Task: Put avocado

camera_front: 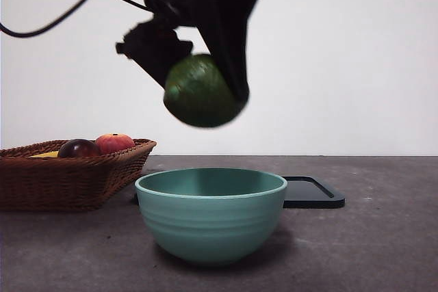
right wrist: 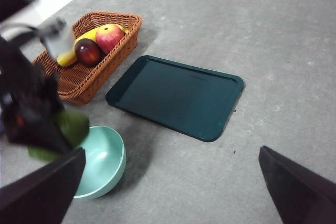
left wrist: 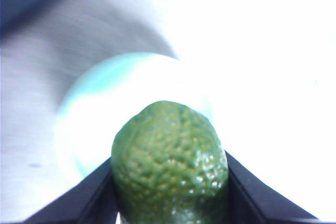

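The avocado point(camera_front: 200, 91) hangs in the air above the teal bowl point(camera_front: 211, 213), gripped by the left pincer point(left wrist: 170, 182), whose two black jaws press against its sides with the bumpy green skin bulging between them. Holding it by the flanks leaves the underside free, so the fruit can drop straight down once the jaws part. In the left wrist view the bowl's pale rim shows just beyond the avocado, which suggests the carry is lined up over the bowl, or close to it; from the front it sits a little toward the basket side of the bowl's middle. The pictures are blurred around the arm, so it is likely in motion.

The bowl stands on the grey table point(camera_front: 383, 237), its mouth open upward and nothing in it that can be seen. Behind it lies a dark flat tray point(right wrist: 176, 97), bare. To one side is a woven basket point(right wrist: 79, 85) holding a red-orange peach point(right wrist: 109, 36), a dark maroon fruit point(right wrist: 87, 51) and a banana point(right wrist: 79, 45), kept apart from the drop spot.

The right pincer point(right wrist: 173, 182) waits well clear with its jaws spread wide and nothing between them.
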